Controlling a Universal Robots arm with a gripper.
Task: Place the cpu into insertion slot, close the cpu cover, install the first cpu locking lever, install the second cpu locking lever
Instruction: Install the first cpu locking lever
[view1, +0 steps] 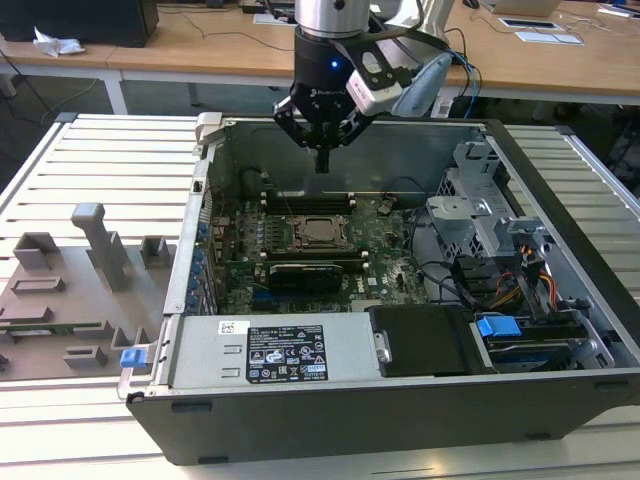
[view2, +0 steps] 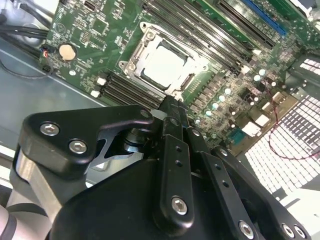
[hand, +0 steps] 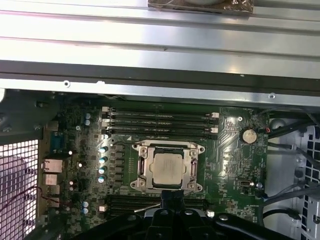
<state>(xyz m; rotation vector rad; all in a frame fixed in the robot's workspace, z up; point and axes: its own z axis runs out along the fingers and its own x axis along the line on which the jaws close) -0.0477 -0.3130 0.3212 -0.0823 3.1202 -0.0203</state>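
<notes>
The cpu (hand: 167, 169) lies flat in the insertion slot (hand: 198, 149) on the green board, silvery top up; it is also in the exterior view (view1: 320, 232) and the second wrist view (view2: 165, 67). The cpu cover (hand: 142, 169) lies down around the chip as a metal frame. A thin metal lever (hand: 146, 205) runs along the board beside the socket. My gripper (view1: 322, 163) hangs above the board, a short way off the socket's side, fingers pressed together and holding nothing. Its tip (hand: 172, 196) shows just outside the frame's edge and, in the second wrist view (view2: 170, 103), next to the socket.
The open computer case has tall walls (view1: 215, 135) around the board. Rows of memory slots (hand: 160, 120) flank the socket. A drive cage (view1: 470, 210), cables (view1: 500, 285) and a black shroud (view1: 425, 340) stand at the exterior view's right. A grey fixture board (view1: 70, 290) lies outside, left.
</notes>
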